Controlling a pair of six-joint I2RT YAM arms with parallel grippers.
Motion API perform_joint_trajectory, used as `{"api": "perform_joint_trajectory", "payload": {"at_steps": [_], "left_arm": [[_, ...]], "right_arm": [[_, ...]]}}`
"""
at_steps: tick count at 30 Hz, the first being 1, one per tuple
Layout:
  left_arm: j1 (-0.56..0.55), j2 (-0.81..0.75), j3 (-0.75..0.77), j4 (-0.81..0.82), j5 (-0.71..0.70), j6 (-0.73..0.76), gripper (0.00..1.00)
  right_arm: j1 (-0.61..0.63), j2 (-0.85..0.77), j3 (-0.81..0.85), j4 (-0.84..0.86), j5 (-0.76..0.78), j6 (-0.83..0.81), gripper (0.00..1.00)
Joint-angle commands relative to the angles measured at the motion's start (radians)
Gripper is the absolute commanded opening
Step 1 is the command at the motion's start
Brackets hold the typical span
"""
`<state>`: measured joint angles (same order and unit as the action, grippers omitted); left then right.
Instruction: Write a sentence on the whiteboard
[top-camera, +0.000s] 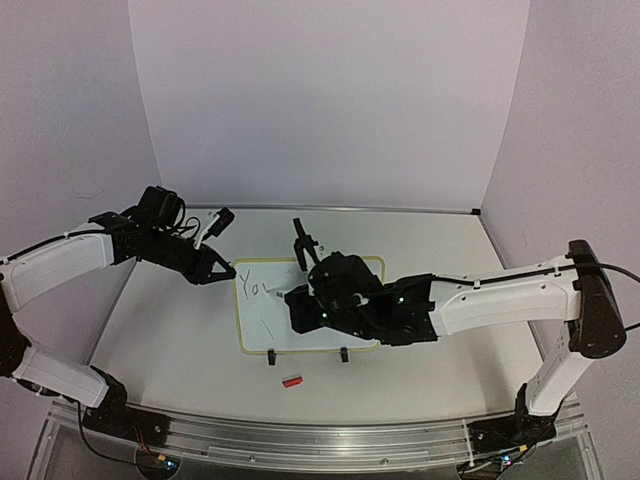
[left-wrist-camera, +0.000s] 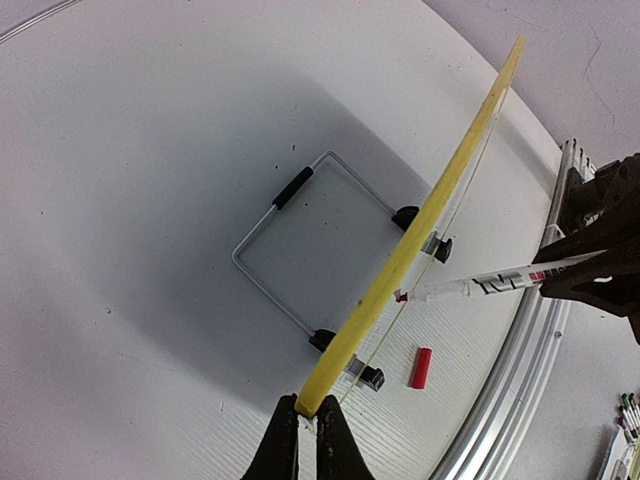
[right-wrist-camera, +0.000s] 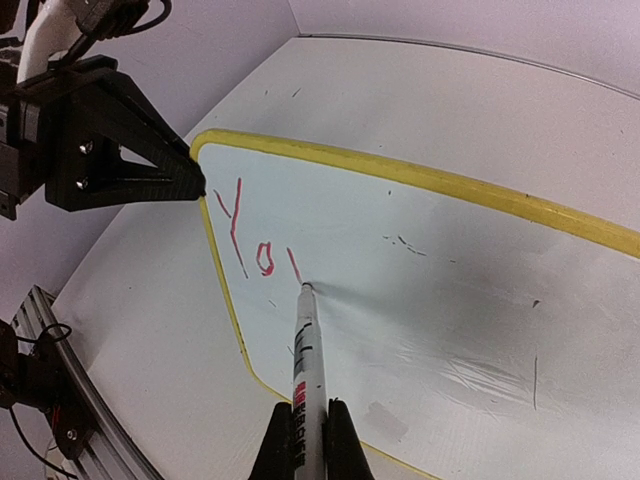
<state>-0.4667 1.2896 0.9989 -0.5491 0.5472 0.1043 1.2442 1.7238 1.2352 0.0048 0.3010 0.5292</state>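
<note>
Top cam first. Looking down on the whiteboard (top-camera: 262, 318) sat mid-worktop (top-camera: 180, 340), yellow frame all round, two black clip feet (top-camera: 273, 356) on its near long edge. Got the left gripper (top-camera: 222, 270) clamped on the board's left edge, up by the far corner. Got the right gripper (top-camera: 298, 300) hanging over the middle and hiding a good chunk of the board. Can only read "Yo" of the sentence (top-camera: 258, 288), top left of the board. Also spotting a small red cap (top-camera: 291, 381) on the worktop just in front of the board, not touching it.

Left wrist cam next. Seeing the whiteboard (left-wrist-camera: 420, 230) edge-on as a yellow strip, leaning rather than lying flat, with the left gripper (left-wrist-camera: 300, 425) pressed together on its lower end. Can make out a bent wire stand (left-wrist-camera: 290, 250) with a black sleeve behind it. Spotting the marker (left-wrist-camera: 480, 285) poking in from the right, tip at the board's face, red cap (left-wrist-camera: 420, 368) close to one clip foot.

Right wrist cam last. Showing the right gripper (right-wrist-camera: 300, 430) squeezed tight on the marker (right-wrist-camera: 305, 360), tip touching the board at the foot of a short stroke just right of "Yo" (right-wrist-camera: 255, 235). Reads as red ink here. Catching the left gripper (right-wrist-camera: 190, 185) nipping the frame at the top-left corner too.
</note>
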Motion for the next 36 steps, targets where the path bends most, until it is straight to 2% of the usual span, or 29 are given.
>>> {"api": "perform_joint_trajectory", "payload": {"at_steps": [1,13,36], "left_arm": [[-0.009,-0.009,0.015,-0.034,-0.021,0.010,0.00],[-0.009,-0.004,0.016,-0.034,-0.018,0.011,0.00],[-0.010,-0.009,0.015,-0.035,-0.019,0.010,0.00]], "right_arm": [[-0.004,-0.042,0.041,-0.002,0.056,-0.019,0.00],[-0.004,-0.075,0.019,0.035,0.055,-0.021,0.00],[-0.004,-0.021,0.017,0.020,0.018,0.012,0.00]]}}
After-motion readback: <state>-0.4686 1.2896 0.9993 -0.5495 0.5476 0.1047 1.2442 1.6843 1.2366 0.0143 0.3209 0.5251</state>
